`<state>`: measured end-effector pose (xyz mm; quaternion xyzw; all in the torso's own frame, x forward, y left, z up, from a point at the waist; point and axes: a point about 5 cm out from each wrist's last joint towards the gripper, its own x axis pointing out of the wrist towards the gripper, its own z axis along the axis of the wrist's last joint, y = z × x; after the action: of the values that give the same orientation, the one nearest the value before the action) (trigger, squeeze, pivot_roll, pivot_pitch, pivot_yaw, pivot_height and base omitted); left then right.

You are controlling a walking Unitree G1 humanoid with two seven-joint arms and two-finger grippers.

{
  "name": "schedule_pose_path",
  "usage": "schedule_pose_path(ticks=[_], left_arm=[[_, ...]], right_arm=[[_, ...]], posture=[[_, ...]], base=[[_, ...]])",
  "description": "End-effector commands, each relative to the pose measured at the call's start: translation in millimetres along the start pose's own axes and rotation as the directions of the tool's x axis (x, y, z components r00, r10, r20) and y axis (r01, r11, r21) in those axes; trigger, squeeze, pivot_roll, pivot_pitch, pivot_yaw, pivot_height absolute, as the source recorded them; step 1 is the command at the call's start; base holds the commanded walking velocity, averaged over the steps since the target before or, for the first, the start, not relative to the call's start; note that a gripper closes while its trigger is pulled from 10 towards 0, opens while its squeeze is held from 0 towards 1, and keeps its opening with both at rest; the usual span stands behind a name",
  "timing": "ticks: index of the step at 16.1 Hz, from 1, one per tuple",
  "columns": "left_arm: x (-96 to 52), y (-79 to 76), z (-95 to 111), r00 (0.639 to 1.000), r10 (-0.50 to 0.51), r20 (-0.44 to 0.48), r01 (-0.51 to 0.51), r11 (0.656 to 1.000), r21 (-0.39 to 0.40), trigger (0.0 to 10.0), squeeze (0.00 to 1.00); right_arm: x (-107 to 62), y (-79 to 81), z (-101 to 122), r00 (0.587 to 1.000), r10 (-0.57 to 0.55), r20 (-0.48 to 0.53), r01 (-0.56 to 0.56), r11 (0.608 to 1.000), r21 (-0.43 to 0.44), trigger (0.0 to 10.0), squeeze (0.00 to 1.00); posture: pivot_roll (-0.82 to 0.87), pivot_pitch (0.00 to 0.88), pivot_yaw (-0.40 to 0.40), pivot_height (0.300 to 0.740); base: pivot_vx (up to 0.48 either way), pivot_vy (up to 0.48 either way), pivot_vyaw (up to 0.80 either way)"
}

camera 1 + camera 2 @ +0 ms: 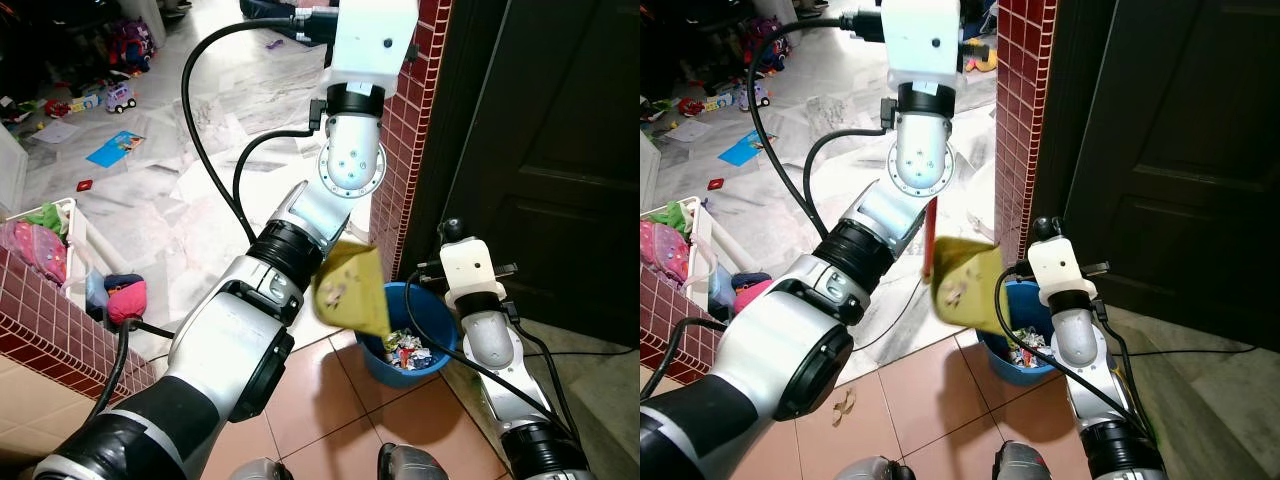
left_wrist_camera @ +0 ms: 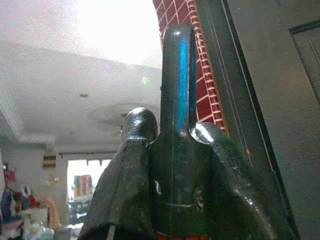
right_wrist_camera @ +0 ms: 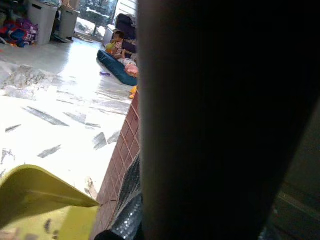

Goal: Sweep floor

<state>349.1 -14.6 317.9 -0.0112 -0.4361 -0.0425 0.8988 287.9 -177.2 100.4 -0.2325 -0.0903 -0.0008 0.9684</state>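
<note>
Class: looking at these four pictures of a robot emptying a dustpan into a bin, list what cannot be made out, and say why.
- Left tool's grip on the dustpan: hidden behind the arm, head views.
- Bin: partly covered by the dustpan.
- Right tool: right wrist view is blocked by a dark blurred shape.
- Scraps in the dustpan: too small to identify.

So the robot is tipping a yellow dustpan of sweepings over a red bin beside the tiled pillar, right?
Nearly. The bin is blue, not red, as the left eye view shows. The rest holds: the yellow dustpan is tilted over it, with bits of litter on it, beside the red tiled pillar.
</note>
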Motion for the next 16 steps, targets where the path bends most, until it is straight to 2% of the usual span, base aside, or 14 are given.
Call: schedule_pose_path(ticks=[1, 3, 4, 5, 6, 8, 9, 10, 11, 12, 14, 15, 16], left_arm=[[6.7, -9.6, 13.0, 1.0, -0.015, 0.02, 0.017, 0.994, -0.105, 10.0, 0.0], [8.5, 7.1, 8.7, 1.0, 0.024, -0.005, -0.024, 0.994, -0.107, 10.0, 0.0], [12.0, 33.8, 5.1, 0.994, 0.107, -0.015, -0.108, 0.991, -0.074, 10.0, 0.0], [14.6, 48.3, 3.1, 0.989, 0.149, -0.024, -0.15, 0.987, -0.053, 10.0, 0.0], [18.6, 70.4, -0.1, 0.976, 0.215, -0.043, -0.216, 0.976, -0.021, 10.0, 0.0], [20.2, 93.9, -4.0, 0.955, 0.289, -0.067, -0.288, 0.957, 0.018, 10.0, 0.0], [17.6, 110.7, -9.6, 0.935, 0.343, -0.089, -0.34, 0.939, 0.051, 10.0, 0.0], [15.1, 113.5, -12.6, 0.932, 0.348, -0.098, -0.343, 0.937, 0.057, 10.0, 0.0], [14.1, 109.6, -12.6, 0.935, 0.341, -0.098, -0.338, 0.94, 0.053, 10.0, 0.0], [12.3, 98.8, -11.6, 0.944, 0.317, -0.096, -0.315, 0.949, 0.032, 10.0, 0.0], [8.2, 87.8, -13.1, 0.951, 0.282, -0.126, -0.284, 0.959, 0.003, 10.0, 0.0], [-13.0, 83.4, -25.6, 0.958, 0.211, -0.192, -0.214, 0.977, 0.006, 10.0, 0.0], [-18.3, 84.5, -28.5, 0.959, 0.198, -0.204, -0.2, 0.98, 0.01, 10.0, 0.0]], right_arm=[[7.2, 0.5, 10.8, 0.999, 0.001, 0.05, -0.001, 1.0, -0.007, 10.0, 0.0], [7.9, 3.9, 10.3, 0.999, 0.02, 0.044, -0.02, 1.0, 0.012, 10.0, 0.0], [7.0, 7.6, 9.5, 0.999, 0.037, 0.04, -0.038, 0.999, 0.022, 10.0, 0.0], [6.2, 9.3, 8.8, 0.998, 0.043, 0.037, -0.044, 0.999, 0.025, 10.0, 0.0], [5.6, 11.8, 7.8, 0.998, 0.053, 0.033, -0.054, 0.998, 0.03, 10.0, 0.0], [5.6, 14.4, 7.3, 0.997, 0.065, 0.03, -0.066, 0.997, 0.035, 10.0, 0.0], [6.5, 16.2, 6.6, 0.997, 0.074, 0.026, -0.075, 0.996, 0.036, 10.0, 0.0], [7.6, 17.3, 6.3, 0.997, 0.08, 0.025, -0.081, 0.996, 0.038, 10.0, 0.0], [8.4, 17.6, 6.6, 0.996, 0.082, 0.025, -0.082, 0.996, 0.038, 10.0, 0.0], [9.7, 17.1, 6.9, 0.996, 0.08, 0.027, -0.081, 0.996, 0.039, 10.0, 0.0], [9.5, 15.8, 6.1, 0.997, 0.076, 0.024, -0.077, 0.996, 0.037, 10.0, 0.0], [5.2, 11.3, 1.9, 0.999, 0.052, 0.007, -0.052, 0.998, 0.037, 10.0, 0.0], [4.4, 10.4, 1.2, 0.999, 0.047, 0.005, -0.047, 0.998, 0.038, 10.0, 0.0]], posture=[[-0.16, 0.0, 0.081, 0.74], [-0.15, 0.0, 0.076, 0.74], [-0.13, 0.0, 0.069, 0.74], [-0.13, 0.0, 0.066, 0.74], [-0.12, 0.0, 0.064, 0.74], [-0.11, 0.0, 0.058, 0.74], [-0.1, 0.0, 0.049, 0.74], [-0.1, 0.0, 0.049, 0.74], [-0.1, 0.0, 0.049, 0.74], [-0.11, 0.0, 0.053, 0.74], [-0.11, 0.0, 0.056, 0.74], [-0.12, 0.0, 0.069, 0.74], [-0.12, 0.0, 0.069, 0.74]], base=[[0.0, 0.0, 0.0], [0.0, 0.0, 0.0], [0.0, 0.0, 0.0], [0.0, 0.0, 0.0], [0.0, 0.0, 0.0], [0.0, 0.0, 0.0], [0.0, 0.0, 0.0], [0.0, 0.0, 0.0], [0.0, 0.0, 0.0], [0.0, 0.0, 0.0], [0.0, 0.0, 0.0], [0.0, 0.0, 0.0], [0.0, 0.0, 0.0]])
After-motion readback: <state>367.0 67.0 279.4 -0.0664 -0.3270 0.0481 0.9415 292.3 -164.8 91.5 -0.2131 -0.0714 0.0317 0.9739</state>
